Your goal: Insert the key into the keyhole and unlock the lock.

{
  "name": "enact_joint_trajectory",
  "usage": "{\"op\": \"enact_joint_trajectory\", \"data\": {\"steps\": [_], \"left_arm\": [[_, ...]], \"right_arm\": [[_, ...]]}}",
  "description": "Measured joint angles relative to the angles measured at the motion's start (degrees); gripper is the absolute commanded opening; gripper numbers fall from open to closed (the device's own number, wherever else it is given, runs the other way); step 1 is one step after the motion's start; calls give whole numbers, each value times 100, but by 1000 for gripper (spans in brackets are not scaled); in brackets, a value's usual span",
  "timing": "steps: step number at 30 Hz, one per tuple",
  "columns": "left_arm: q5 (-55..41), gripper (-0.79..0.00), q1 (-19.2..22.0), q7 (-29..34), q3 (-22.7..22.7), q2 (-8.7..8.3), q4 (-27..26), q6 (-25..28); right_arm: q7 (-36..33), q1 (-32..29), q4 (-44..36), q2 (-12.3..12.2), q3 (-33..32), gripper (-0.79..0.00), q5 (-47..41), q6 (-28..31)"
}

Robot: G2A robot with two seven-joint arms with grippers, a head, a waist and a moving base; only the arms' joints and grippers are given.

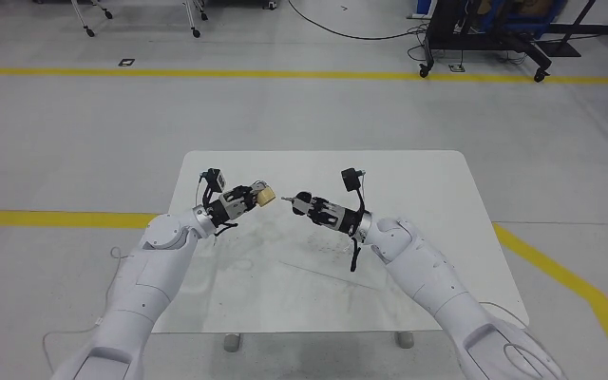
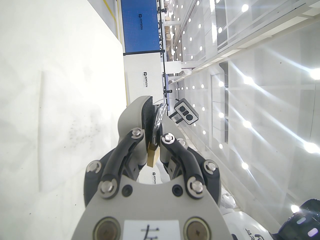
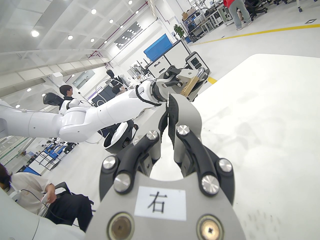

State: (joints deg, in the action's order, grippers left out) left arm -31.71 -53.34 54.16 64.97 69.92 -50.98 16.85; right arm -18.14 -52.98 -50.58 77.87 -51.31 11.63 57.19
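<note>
My left gripper (image 1: 255, 197) hangs above the white table (image 1: 418, 190), shut on a brass padlock (image 1: 267, 196). In the left wrist view the padlock's brass body (image 2: 152, 155) sits between the fingers (image 2: 136, 116), and its silver shackle (image 2: 158, 121) points toward the fingertips. My right gripper (image 1: 296, 201) faces it from a short gap away, shut on the key, whose thin tip (image 1: 284, 199) points at the padlock. In the right wrist view its pads (image 3: 172, 116) are pressed together and hide the key, with the padlock (image 3: 189, 85) just beyond them in the left gripper (image 3: 193, 77).
Both grippers hover over the far middle of the table, whose bare top shows some dark scuffs (image 1: 285, 266). The table's far edge (image 1: 323, 152) lies just behind them. A wheeled black frame (image 1: 484, 38) stands on the floor far beyond.
</note>
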Motion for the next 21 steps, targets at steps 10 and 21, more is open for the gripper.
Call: {"op": "enact_joint_trajectory", "data": {"steps": [10,21], "left_arm": [[65,-785,-46,-167,-8,3,-65,-17],[-45,-785,322,346,-198,14,231,-2566]], "right_arm": [[-16,-21,-90,-4,17,-785,159,-101],[-143,-49,-1050,-275,-350,-785,2045,87]]}}
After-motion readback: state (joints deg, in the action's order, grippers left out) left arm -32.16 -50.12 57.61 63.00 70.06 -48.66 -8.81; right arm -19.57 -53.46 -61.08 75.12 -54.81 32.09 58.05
